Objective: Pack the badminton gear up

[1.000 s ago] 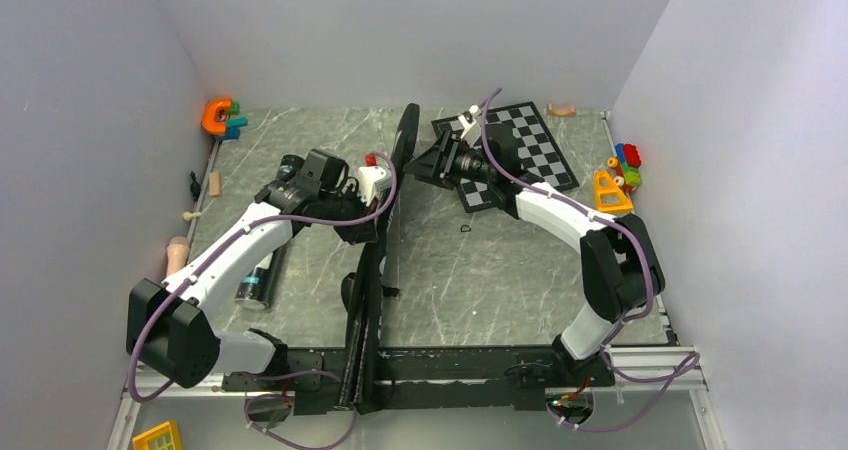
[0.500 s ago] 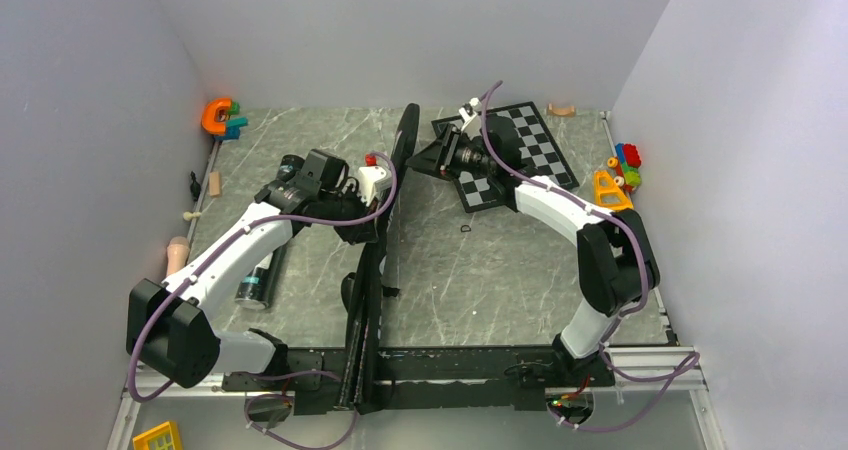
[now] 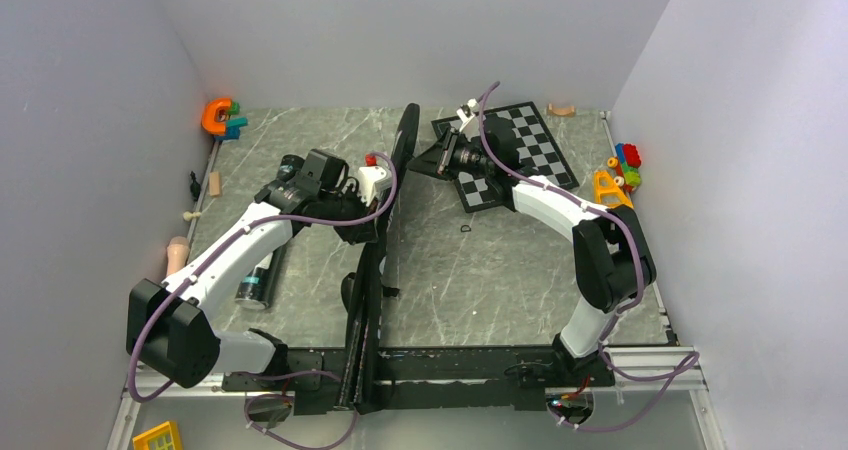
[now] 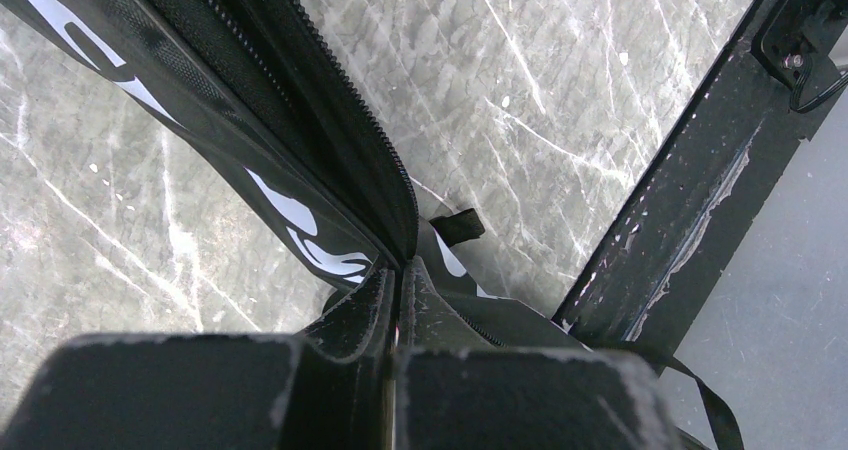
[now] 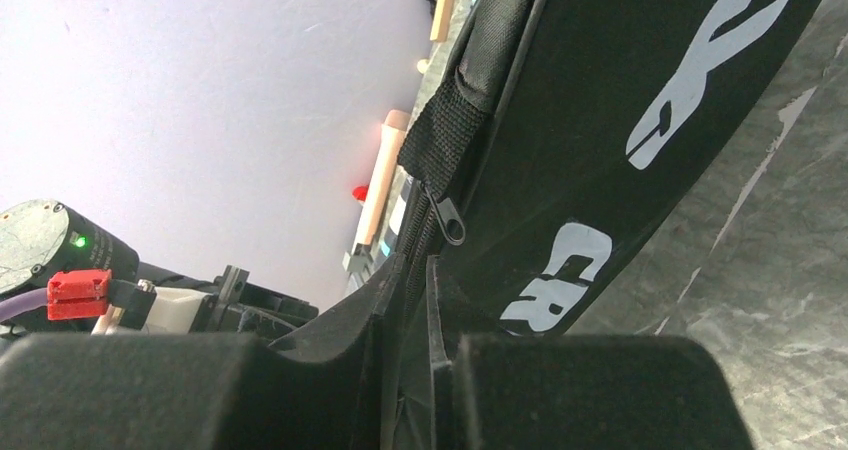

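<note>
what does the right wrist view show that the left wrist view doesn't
Only the right wrist: a zipper pull hanging at the edge of the racket bag, white "CR" lettering, the pale wall and a wooden peg beyond. Only the left wrist: a small black tab and the black frame rail. Both: the black bag, the marble table, and jaws pinched close on the bag's edge.
</note>
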`<action>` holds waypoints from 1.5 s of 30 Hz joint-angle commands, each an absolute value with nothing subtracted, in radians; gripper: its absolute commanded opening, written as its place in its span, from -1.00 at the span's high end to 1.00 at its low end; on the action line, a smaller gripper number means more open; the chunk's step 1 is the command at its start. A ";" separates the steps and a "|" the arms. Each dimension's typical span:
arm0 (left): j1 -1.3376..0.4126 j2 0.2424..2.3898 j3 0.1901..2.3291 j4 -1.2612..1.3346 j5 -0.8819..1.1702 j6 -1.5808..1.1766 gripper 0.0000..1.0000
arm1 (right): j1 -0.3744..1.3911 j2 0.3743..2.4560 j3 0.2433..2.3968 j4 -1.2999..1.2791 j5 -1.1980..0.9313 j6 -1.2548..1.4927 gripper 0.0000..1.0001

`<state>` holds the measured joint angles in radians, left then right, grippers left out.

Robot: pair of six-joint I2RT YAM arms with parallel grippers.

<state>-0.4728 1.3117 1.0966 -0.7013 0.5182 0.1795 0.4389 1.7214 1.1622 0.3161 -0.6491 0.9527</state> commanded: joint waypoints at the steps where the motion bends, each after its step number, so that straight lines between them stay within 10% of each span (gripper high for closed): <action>1: -0.471 1.280 1.153 -0.652 0.566 0.199 1.00 | 0.432 1.718 1.203 0.375 -0.675 0.950 0.65; 11: -0.470 1.283 1.157 -0.655 0.569 0.198 1.00 | 0.429 1.720 1.199 0.397 -0.688 0.962 1.00; 31: -0.470 1.276 1.159 -0.660 0.568 0.209 1.00 | 0.535 1.653 1.085 0.381 -0.673 0.933 1.00; 37: -0.469 1.270 1.162 -0.661 0.573 0.207 1.00 | 0.475 1.633 1.105 0.326 -0.661 0.918 -0.16; 45: -0.469 1.266 1.165 -0.668 0.584 0.209 1.00 | 0.395 1.670 1.189 0.300 -0.677 0.889 -0.10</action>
<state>-0.4709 1.3113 1.1004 -0.7162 0.5266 0.1898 0.4278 1.6787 1.1248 0.2764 -0.6624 0.9077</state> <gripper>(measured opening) 0.015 0.587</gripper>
